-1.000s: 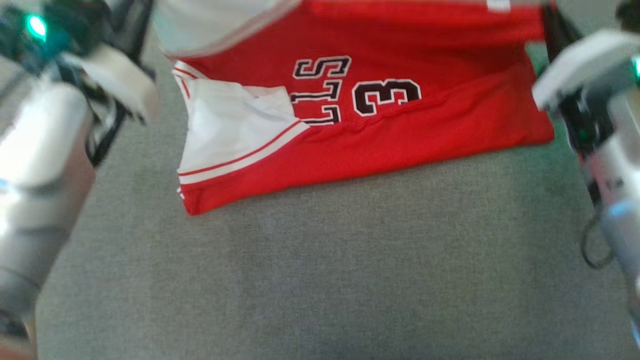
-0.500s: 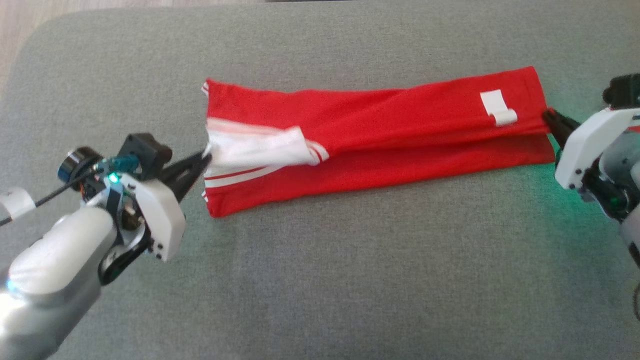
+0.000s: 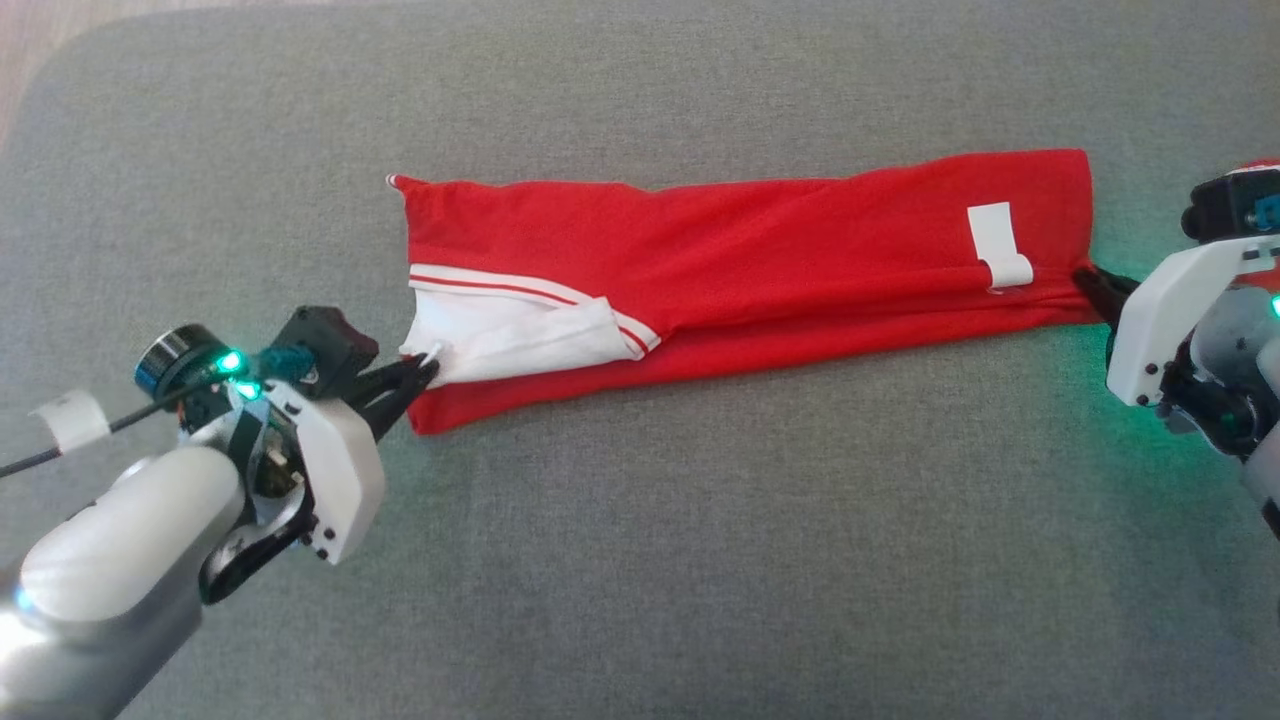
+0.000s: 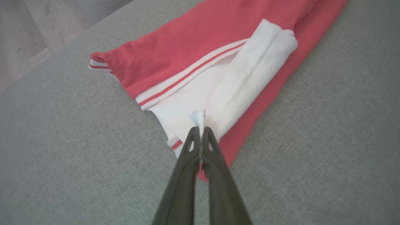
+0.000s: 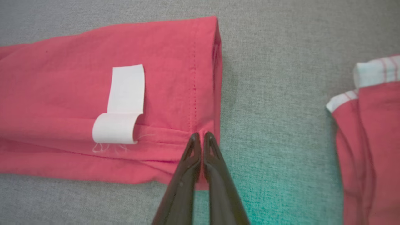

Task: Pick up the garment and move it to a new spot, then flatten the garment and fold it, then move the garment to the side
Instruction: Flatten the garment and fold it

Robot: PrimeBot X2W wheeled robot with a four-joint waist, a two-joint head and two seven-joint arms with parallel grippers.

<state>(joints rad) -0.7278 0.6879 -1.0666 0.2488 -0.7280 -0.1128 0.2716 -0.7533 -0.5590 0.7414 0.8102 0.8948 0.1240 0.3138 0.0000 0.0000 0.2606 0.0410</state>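
The garment (image 3: 760,270) is a red jersey with white trim, folded into a long band across the grey cushion (image 3: 640,560). A white label (image 3: 998,245) lies near its right end. My left gripper (image 3: 428,367) is shut on the white edge at the garment's left end (image 4: 243,78); a tuft of white cloth pokes up between the fingertips (image 4: 194,137). My right gripper (image 3: 1085,283) is shut on the hem at the garment's right end (image 5: 62,103), just right of the label (image 5: 123,103), and its fingertips (image 5: 208,140) pinch the red fold.
A second red garment with white striped trim (image 5: 372,134) lies on the cushion to the right, a gap apart from the folded one. Wooden floor (image 4: 34,34) lies beyond the cushion's far left corner (image 3: 40,60). Bare cushion stretches in front of the garment.
A second ago the garment hung close to the camera with its lettering showing. Now it lies folded over, and both grippers have drawn the top layer slightly toward me.
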